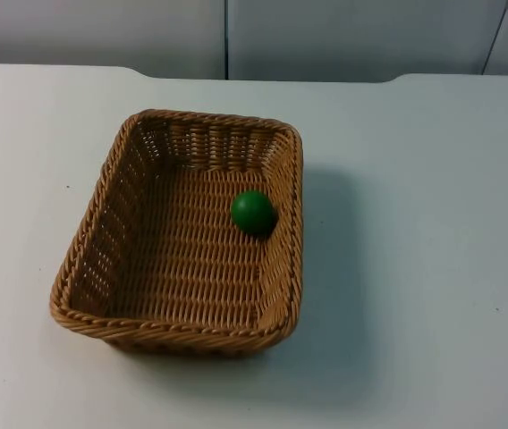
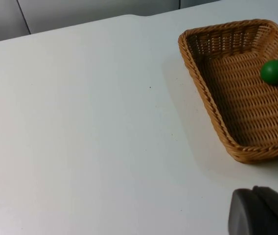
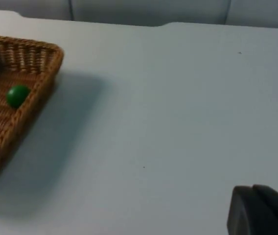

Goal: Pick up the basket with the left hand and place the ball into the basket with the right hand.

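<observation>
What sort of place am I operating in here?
Probably a lab test bench: a plain white table top ending at a grey partition wall, with just a brown woven wicker basket holding a small green ball.

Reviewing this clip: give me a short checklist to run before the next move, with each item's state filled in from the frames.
1. Ball inside the basket: ok, it lies on the woven floor against the wall on the picture's right side in the top view.
2. Basket resting flat on the table: ok.
3. Basket held by the left gripper: not ok, nothing grips its rim; the basket sits apart from the fingertip in the left wrist view.
4. Right gripper away from the basket: ok, the right wrist view shows it well off to the side.
5. Jaws open or shut, either gripper: both shut.
</observation>
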